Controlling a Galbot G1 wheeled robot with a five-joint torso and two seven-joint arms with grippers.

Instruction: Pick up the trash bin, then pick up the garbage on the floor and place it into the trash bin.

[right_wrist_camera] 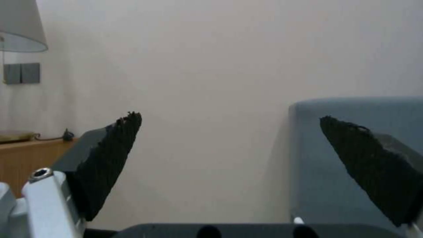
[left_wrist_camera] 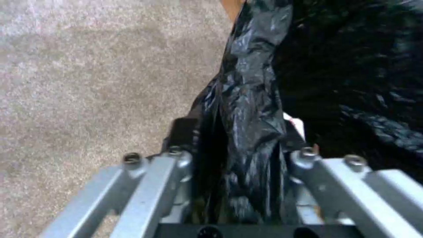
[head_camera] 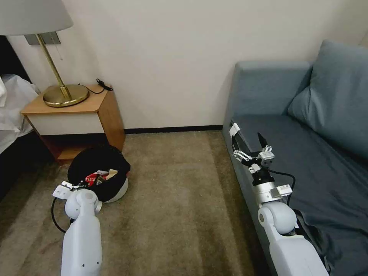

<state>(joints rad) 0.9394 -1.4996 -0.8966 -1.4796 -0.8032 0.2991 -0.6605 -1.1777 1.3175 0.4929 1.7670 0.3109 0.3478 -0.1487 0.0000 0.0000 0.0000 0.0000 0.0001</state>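
Beside the wooden nightstand [head_camera: 73, 115], which carries a brass lamp [head_camera: 63, 94], the trash bin [head_camera: 117, 189] sits tilted on the beige carpet [head_camera: 180, 207], its black bag liner [head_camera: 97, 161] bulging over the rim; inside it lie a red-and-white wrapper [head_camera: 92, 178], whose print is too small to read, and a scrap of brown paper [head_camera: 112, 174]; the left arm reaches forward and down to the bin's near edge, and its left gripper [left_wrist_camera: 240, 155] is partly open around a bunched fold of the liner, the plastic loose between the metal fingers [left_wrist_camera: 176, 158]; farther right, over the front edge of the blue-grey sofa [head_camera: 306, 153], the right arm is raised with its wrist pointing up; the right gripper [right_wrist_camera: 229, 158] is spread wide and holds nothing, its dark pads [right_wrist_camera: 110, 158] well apart against the pale wall [right_wrist_camera: 220, 66].
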